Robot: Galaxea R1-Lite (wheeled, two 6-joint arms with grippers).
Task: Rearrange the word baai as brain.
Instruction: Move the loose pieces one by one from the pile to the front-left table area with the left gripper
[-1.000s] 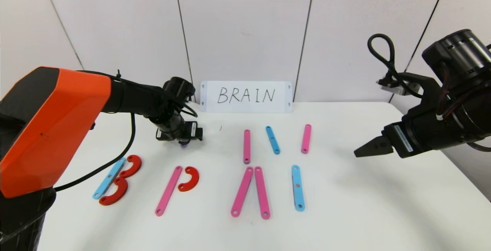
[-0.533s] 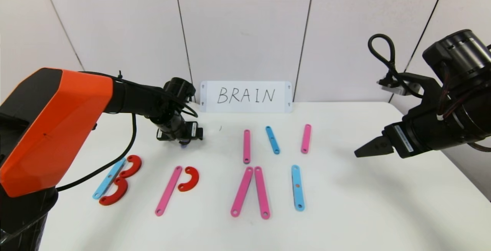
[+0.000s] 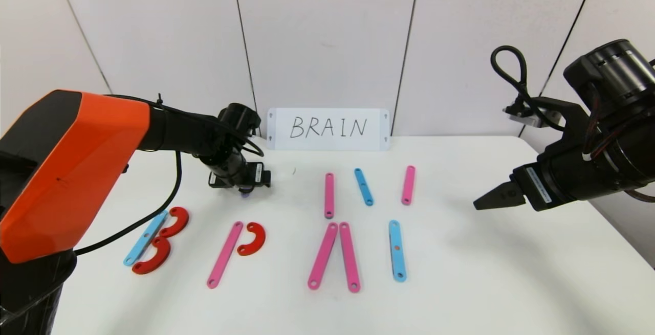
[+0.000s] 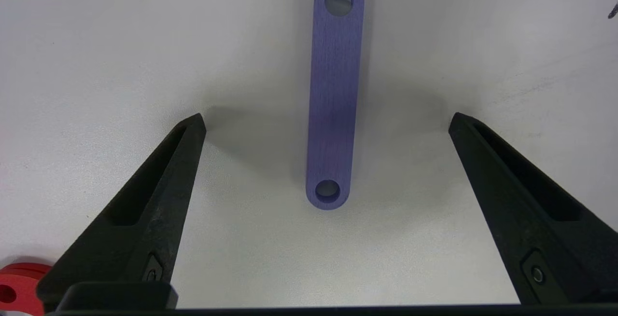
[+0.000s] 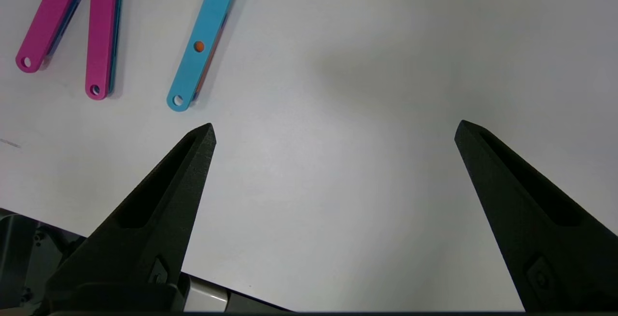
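The word's front row runs from a blue bar [image 3: 146, 238] with two red C pieces [image 3: 174, 222], past a pink bar [image 3: 225, 254] with one red C [image 3: 252, 238] and two pink bars [image 3: 323, 255] meeting at the top, to a blue bar [image 3: 397, 250]. Behind lie a pink bar [image 3: 329, 195], a slanted blue bar [image 3: 364, 186] and a pink bar [image 3: 408, 185]. My left gripper [image 4: 327, 120] hangs open just above a purple bar [image 4: 335, 91], one finger on either side, not touching. My right gripper [image 3: 481, 203] hovers open and empty at the right.
A white card [image 3: 327, 129] with BRAIN written on it leans against the wall at the table's back edge. In the right wrist view the table's edge [image 5: 231, 296] lies near the right gripper [image 5: 335, 130].
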